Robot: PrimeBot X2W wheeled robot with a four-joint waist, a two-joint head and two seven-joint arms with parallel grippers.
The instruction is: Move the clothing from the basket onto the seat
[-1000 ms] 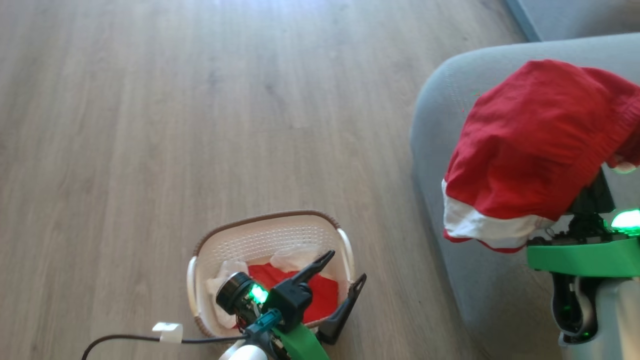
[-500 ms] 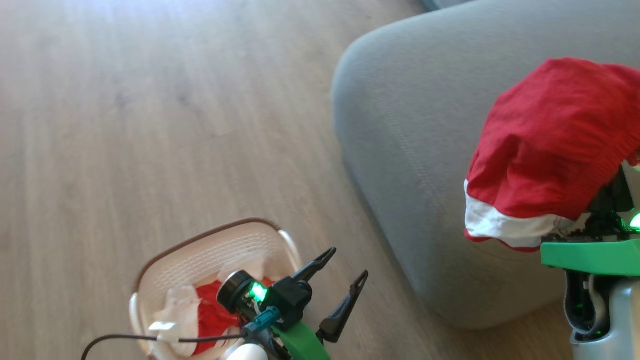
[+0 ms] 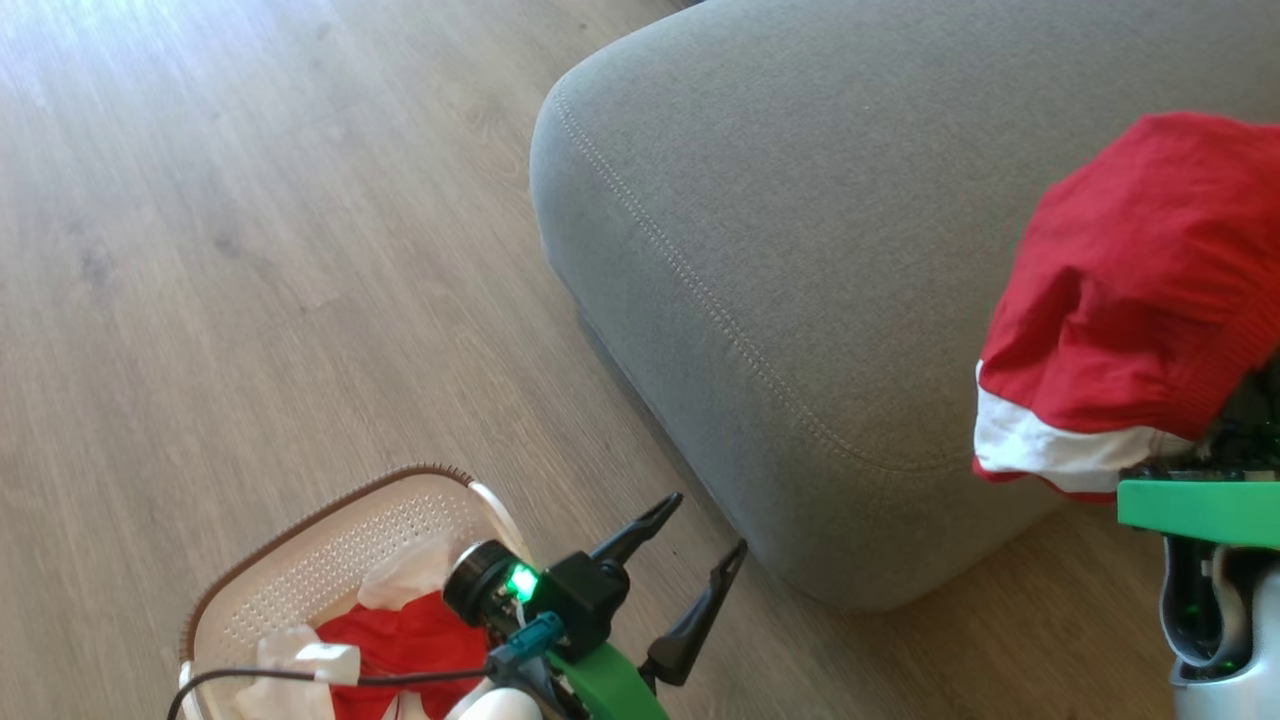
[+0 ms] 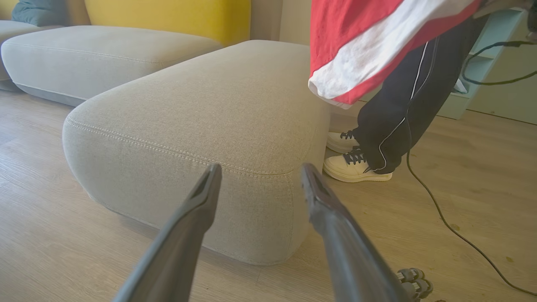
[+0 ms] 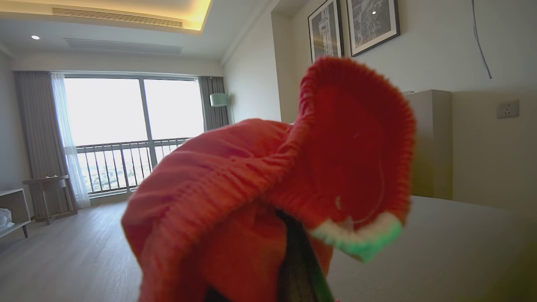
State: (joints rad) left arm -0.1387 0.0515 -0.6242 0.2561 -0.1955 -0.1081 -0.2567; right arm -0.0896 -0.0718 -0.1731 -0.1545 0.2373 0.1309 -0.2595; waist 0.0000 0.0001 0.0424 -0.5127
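Note:
A red garment with a white band, part of the clothing [image 3: 1130, 300], hangs draped over my right gripper [image 5: 293, 268], which is shut on it above the right part of the grey seat [image 3: 800, 230]. The fabric hides the fingertips. The same garment hangs at the top of the left wrist view [image 4: 356, 46]. More red and white clothing [image 3: 410, 640] lies in the cream basket [image 3: 340, 560] at the lower left. My left gripper [image 3: 707, 522] is open and holds nothing, hovering between the basket and the seat's near corner [image 4: 201, 105].
A person's legs in dark trousers and cream shoes [image 4: 356, 167] stand beside the seat. A black cable [image 4: 440, 214] trails over the wooden floor [image 3: 250, 250]. Another grey cushion [image 4: 84, 50] and a yellow backrest [image 4: 168, 16] lie beyond.
The head camera has swung right, so the seat now spreads across the view and the basket sits at the lower left. Both grippers keep their state.

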